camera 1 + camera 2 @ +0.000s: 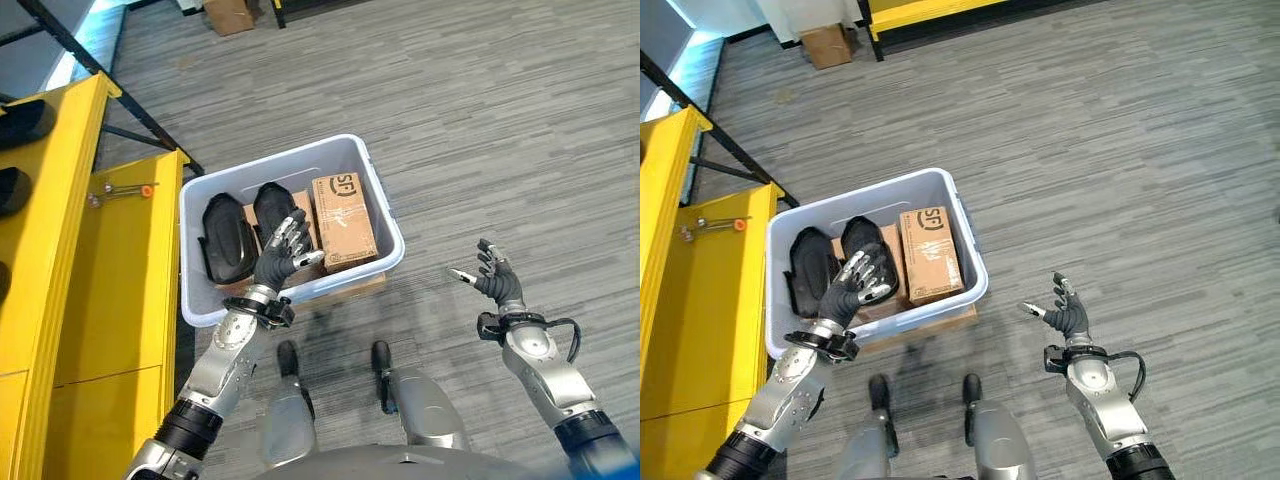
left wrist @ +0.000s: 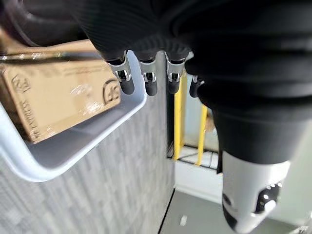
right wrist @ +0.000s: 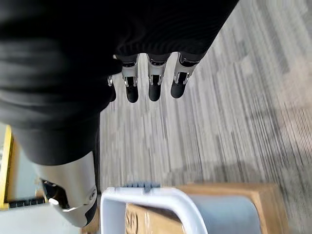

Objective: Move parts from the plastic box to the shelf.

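The pale plastic box (image 1: 196, 214) sits on a cardboard box beside the yellow shelf (image 1: 120, 290) — inside, two black parts (image 1: 226, 236) and a brown carton (image 1: 344, 220). Left hand (image 1: 281, 252) hovers over it, fingers relaxed, empty; right hand (image 1: 494, 279) open — well apart.

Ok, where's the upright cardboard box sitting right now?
In the left eye view, the cardboard box stands at the right end of the plastic box, beside the two black parts.
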### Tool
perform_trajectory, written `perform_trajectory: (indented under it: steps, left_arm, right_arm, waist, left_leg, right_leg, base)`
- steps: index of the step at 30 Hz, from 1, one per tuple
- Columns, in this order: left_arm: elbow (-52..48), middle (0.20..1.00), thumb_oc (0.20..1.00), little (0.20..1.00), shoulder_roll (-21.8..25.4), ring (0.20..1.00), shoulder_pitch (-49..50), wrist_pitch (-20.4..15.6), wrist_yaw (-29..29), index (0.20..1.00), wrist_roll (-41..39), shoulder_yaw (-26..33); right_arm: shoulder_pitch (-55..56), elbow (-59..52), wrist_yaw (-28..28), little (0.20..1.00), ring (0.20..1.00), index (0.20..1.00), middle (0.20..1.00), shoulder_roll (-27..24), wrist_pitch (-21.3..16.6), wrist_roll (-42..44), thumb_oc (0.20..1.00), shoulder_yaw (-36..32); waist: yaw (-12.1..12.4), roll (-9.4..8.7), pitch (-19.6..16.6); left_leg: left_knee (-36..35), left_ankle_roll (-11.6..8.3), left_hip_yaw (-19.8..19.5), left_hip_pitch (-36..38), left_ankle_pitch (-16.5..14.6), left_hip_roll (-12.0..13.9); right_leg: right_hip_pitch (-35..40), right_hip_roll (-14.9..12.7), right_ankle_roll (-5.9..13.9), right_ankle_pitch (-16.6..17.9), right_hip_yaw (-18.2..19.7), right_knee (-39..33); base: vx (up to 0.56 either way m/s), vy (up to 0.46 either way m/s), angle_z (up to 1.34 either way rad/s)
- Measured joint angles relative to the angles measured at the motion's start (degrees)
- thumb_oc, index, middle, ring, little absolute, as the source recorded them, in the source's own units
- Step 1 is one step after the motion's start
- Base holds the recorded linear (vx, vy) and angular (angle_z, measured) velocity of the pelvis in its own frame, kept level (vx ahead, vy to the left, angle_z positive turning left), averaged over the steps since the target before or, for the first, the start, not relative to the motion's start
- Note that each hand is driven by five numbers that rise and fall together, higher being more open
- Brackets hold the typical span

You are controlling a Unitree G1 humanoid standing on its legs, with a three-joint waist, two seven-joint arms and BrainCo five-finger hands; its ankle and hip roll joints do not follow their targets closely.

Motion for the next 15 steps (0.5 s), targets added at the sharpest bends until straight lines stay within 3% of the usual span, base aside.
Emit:
perform_trajectory:
  steps: [2,5,6,9,12,15]
  left_arm:
    - [-0.4,1.0,1.0,1.0,0.0,1.0,-0.7,0.3,-0.6,1.0,-0.5,-0.8]
    - [-1.3,1.0,1.0,1.0,-0.2,1.0,-1.2,1.6,-0.6,1.0,-0.6,-1.4]
    - [-1.9,1.0,1.0,1.0,-0.2,1.0,-0.9,1.9,-0.4,1.0,-0.6,-1.4]
    - [-2.3,1.0,1.0,1.0,0.5,1.0,-0.8,3.1,1.2,1.0,-0.6,-1.6]
    - [-4.4,1.0,1.0,1.0,2.4,1.0,4.5,3.3,2.4,1.0,-0.6,-1.5]
    - [-5.6,1.0,1.0,1.0,2.7,1.0,7.7,3.2,4.3,1.0,-0.4,-1.5]
  right_arm:
    - [0.9,-1.4,-0.7,1.0,1.0,1.0,1.0,-1.1,0.2,0.0,1.0,-1.8]
    - [2.2,-2.1,-1.9,1.0,1.0,1.0,1.0,-1.1,0.3,0.1,1.0,-2.0]
    - [3.0,-3.3,-2.1,1.0,1.0,1.0,1.0,-0.9,0.3,0.1,1.0,-2.1]
    - [2.7,-3.8,-2.1,1.0,1.0,1.0,1.0,0.7,0.4,0.1,1.0,-1.8]
    - [1.1,-3.7,-2.0,1.0,1.0,1.0,1.0,2.0,0.7,0.1,1.0,-0.8]
    - [-0.8,-3.6,-1.9,1.0,1.0,1.0,1.0,1.9,0.7,0.0,1.0,-0.6]
  waist:
    - [-1.6,1.62,0.0]
    - [-2.2,2.22,-0.4]
    - [-2.0,3.27,-0.6]
    - [0.2,1.15,1.2]
    - [3.3,0.72,1.6]
    - [5.0,-0.07,3.1]
  left_leg:
    - [3.2,-0.18,2.9,0.6,-0.5,-2.0]
    - [-1.9,0.05,4.0,6.2,-0.3,-5.9]
    - [-3.5,1.16,4.2,7.8,-0.5,-6.8]
    - [-5.8,2.94,4.9,7.9,-0.4,-9.8]
    - [-5.8,4.95,4.4,6.1,-1.0,-12.7]
    - [-6.2,5.12,2.3,6.1,-0.8,-12.3]
  right_leg:
    - [0.2,-1.2,-0.08,0.3,-0.3,-0.7]
    - [1.4,-2.2,0.93,1.3,-1.5,-2.3]
    - [1.1,-2.0,1.79,1.4,-2.1,-2.4]
    - [0.5,-4.8,4.23,2.3,-1.3,-2.9]
    - [1.5,-7.5,7.33,4.8,-1.5,-7.7]
    - [4.2,-6.9,7.24,5.9,-3.9,-10.9]
  base:
    - [0.08,0.237,0.06]
    - [0.04,0.118,0.29]
    - [0.02,0.089,0.43]
    - [0.01,0.056,0.21]
    - [0.0,-0.021,0.2]
    - [0.0,-0.092,0.34]
